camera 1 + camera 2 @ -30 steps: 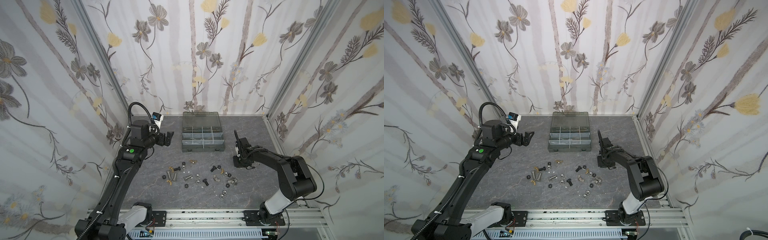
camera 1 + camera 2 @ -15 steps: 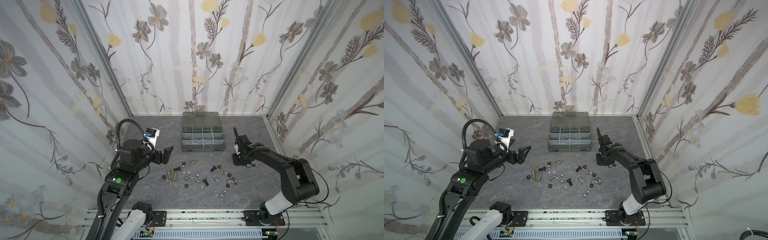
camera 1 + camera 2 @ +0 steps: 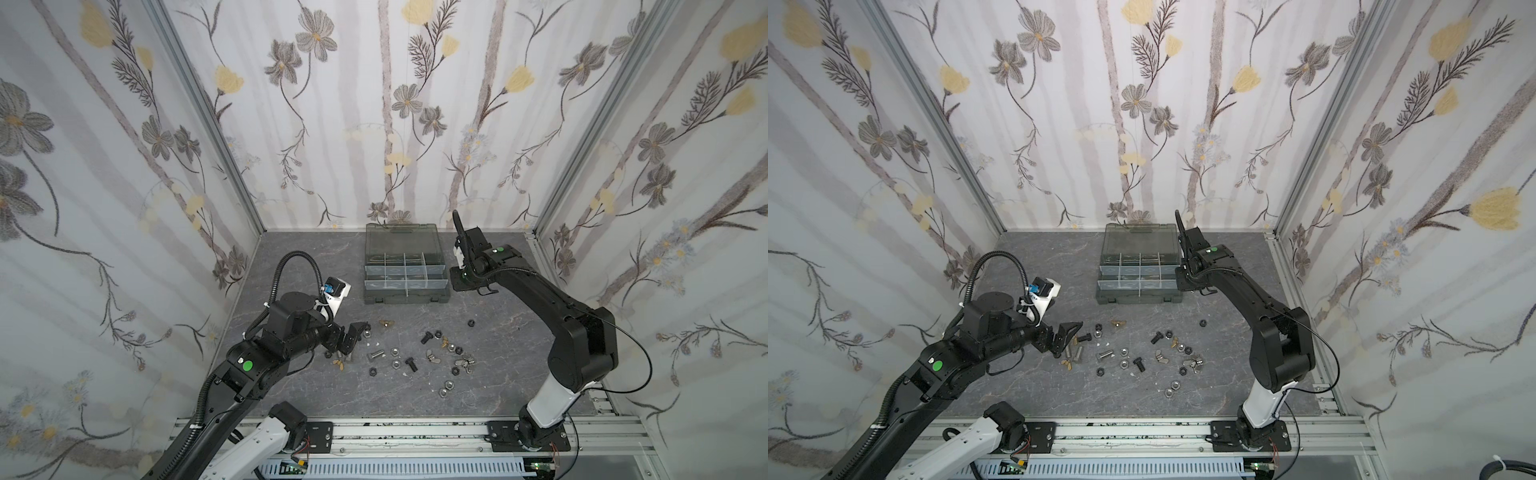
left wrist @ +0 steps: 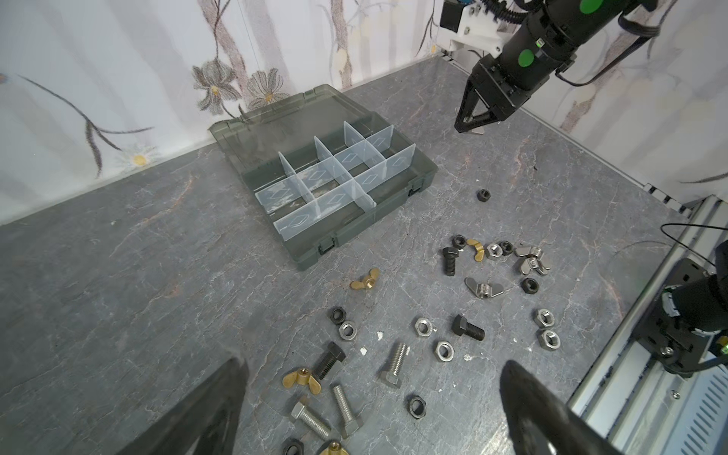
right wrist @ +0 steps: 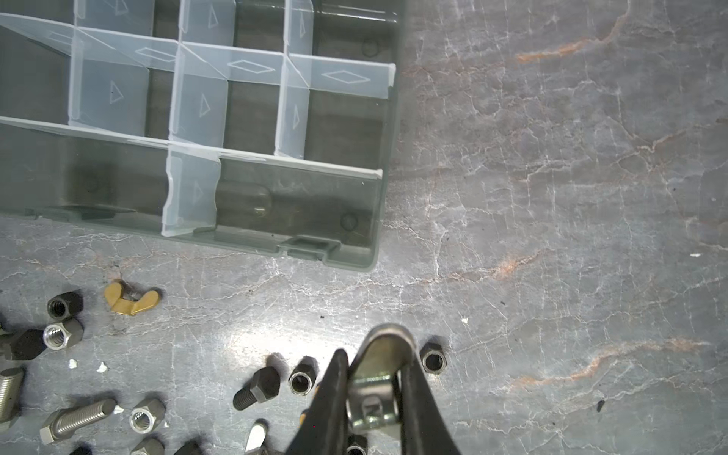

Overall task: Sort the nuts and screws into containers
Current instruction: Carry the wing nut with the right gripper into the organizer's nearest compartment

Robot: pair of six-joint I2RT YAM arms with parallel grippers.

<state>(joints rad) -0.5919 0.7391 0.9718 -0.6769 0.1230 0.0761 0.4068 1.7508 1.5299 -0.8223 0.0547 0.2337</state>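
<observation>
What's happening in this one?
The right gripper has its jaws shut on a silver wing nut, beside the right end of the open organiser case, whose compartments look empty. The left gripper hangs open over the left edge of the loose screws and nuts on the table.

Change over one second, in both top views. The left gripper (image 3: 356, 338) descends from beside the left edge of the organiser case (image 3: 407, 297) to lower left of centre. Its open tips now reach the left fringe of the scattered screws (image 3: 376, 356) and nuts (image 3: 396, 364), and its arm folds lower. The right gripper (image 3: 484, 291), clamping a silver wing nut (image 5: 374, 386), shifts up-frame from right of the pile to the case's lower right corner.
</observation>
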